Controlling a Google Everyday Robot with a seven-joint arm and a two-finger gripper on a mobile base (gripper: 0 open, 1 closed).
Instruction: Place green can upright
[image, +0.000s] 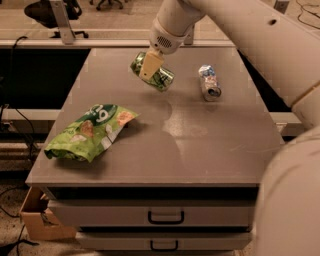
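Grey table (200, 150) with drawers (165, 216) under it, seen from above in the camera view, with a big green snack bag (90, 132) lying flat near the left edge and a silver can (209, 82) on its side at the back right. White arm (240, 30) reaching down from the top right, gripper (150, 70) at the back middle, pinching the green can (164, 79) between its fingers. Green can tilted, not upright, left of the silver can and apart from it; cannot tell if touching the table.
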